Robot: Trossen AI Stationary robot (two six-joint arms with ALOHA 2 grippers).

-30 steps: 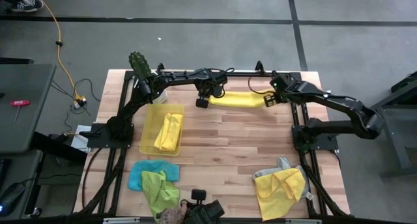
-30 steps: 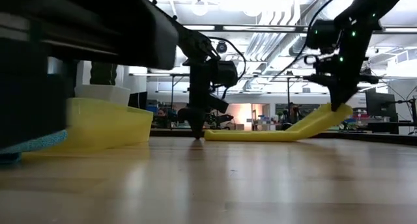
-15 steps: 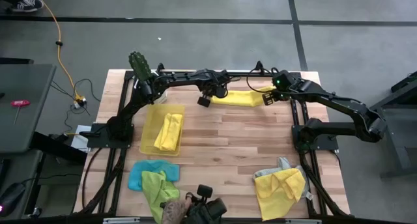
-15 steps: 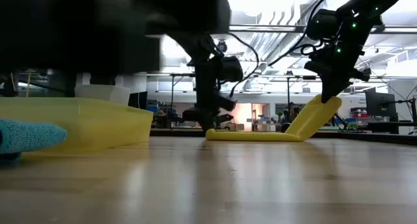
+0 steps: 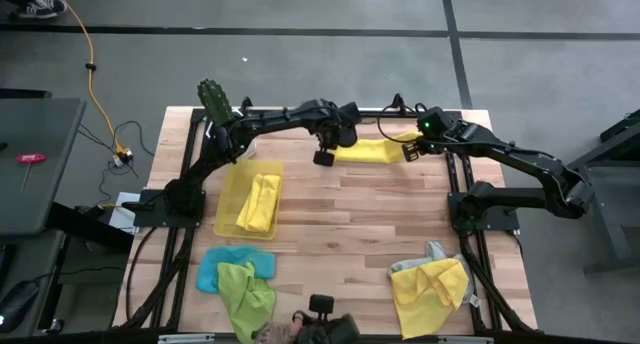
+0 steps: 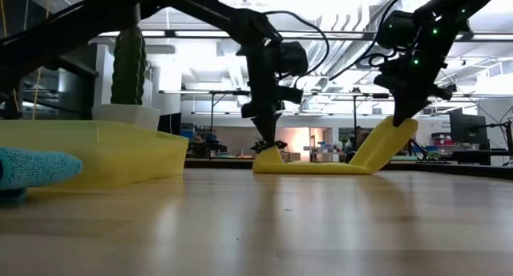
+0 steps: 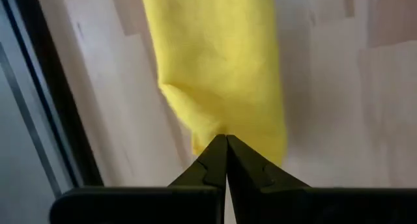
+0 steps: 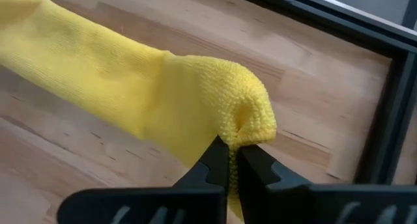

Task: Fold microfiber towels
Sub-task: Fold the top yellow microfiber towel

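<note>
On the left side of the wooden tabletop [image 5: 340, 214], near the front edge, a light blue towel [image 5: 215, 264] lies flat with a lime green towel [image 5: 245, 292] crumpled partly on top of it. Just behind them sits a translucent yellow tray [image 5: 228, 199] holding a folded yellow towel [image 5: 258, 203]. In the low view the tray's wall [image 6: 120, 152] stands at the left with the blue cloth's edge [image 6: 32, 165] in front of it. A potted cactus [image 5: 213, 101] stands at the back left corner.

The left arm reaches from the left across the back of the tabletop. Its end effector [image 5: 324, 157] has its fingers pressed together on the left end of a long, narrow yellow towel [image 5: 368, 151] that lies along the back edge; the left wrist view shows the fingertips [image 7: 226, 152] pinching the cloth's corner [image 7: 215, 87]. In the low view this end [image 6: 268, 157] is raised slightly off the wood.

Further right, the right end effector [image 5: 410, 153] is likewise clamped on the same towel's right end, which it holds lifted above the tabletop, so the cloth slopes up toward it [image 6: 385, 144]. The right wrist view shows the fabric bunched into a fold [image 8: 241, 113] at the closed fingertips [image 8: 229, 160].

At the front right, another yellow towel [image 5: 428, 294] lies rumpled, overlapping a grey towel [image 5: 432, 254] beneath it.
</note>
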